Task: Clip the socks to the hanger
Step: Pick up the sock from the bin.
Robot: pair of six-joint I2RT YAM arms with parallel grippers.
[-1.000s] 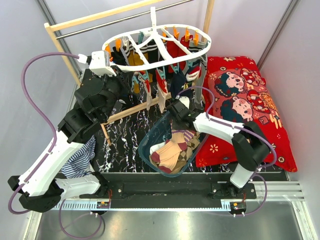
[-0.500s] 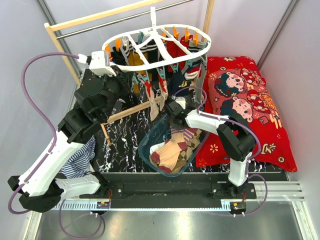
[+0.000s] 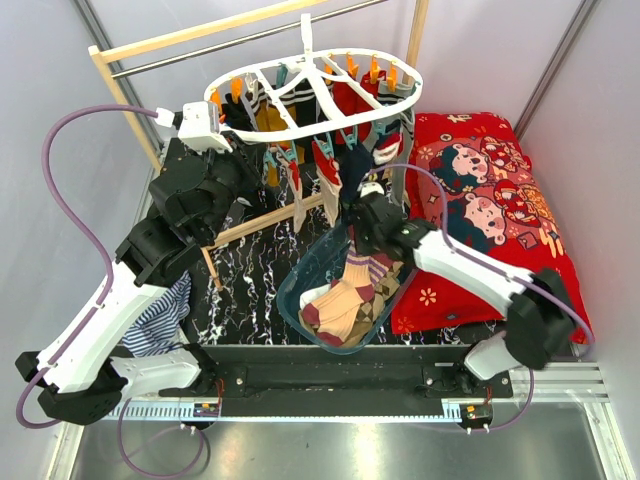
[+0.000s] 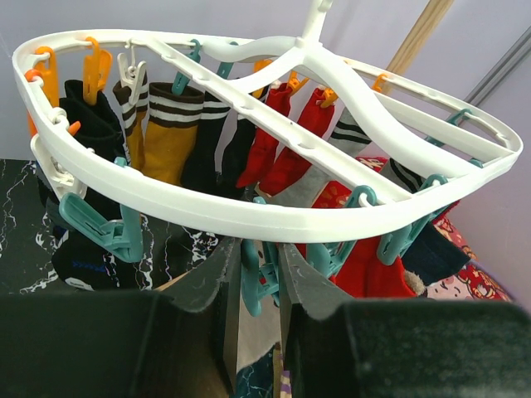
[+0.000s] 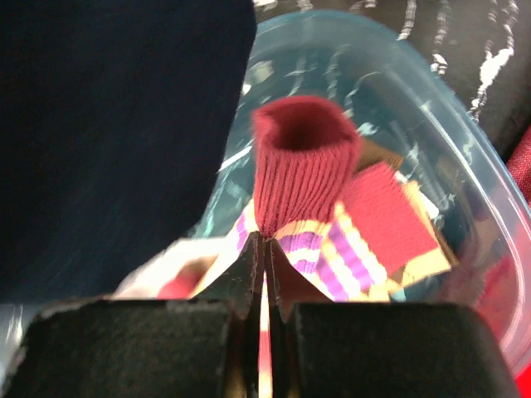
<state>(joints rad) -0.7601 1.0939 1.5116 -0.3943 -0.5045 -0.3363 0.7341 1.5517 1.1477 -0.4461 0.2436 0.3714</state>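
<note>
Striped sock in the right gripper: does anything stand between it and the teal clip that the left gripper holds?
Possibly. The striped sock, pinched by the right gripper, hangs over the tub. Already clipped socks dangle from the hanger along its near rim, between it and the teal clip in the left gripper.

No legible text anywhere. Blue marking [image 4: 90, 267] on black sock [image 4: 76, 245]: too small to read.
</note>
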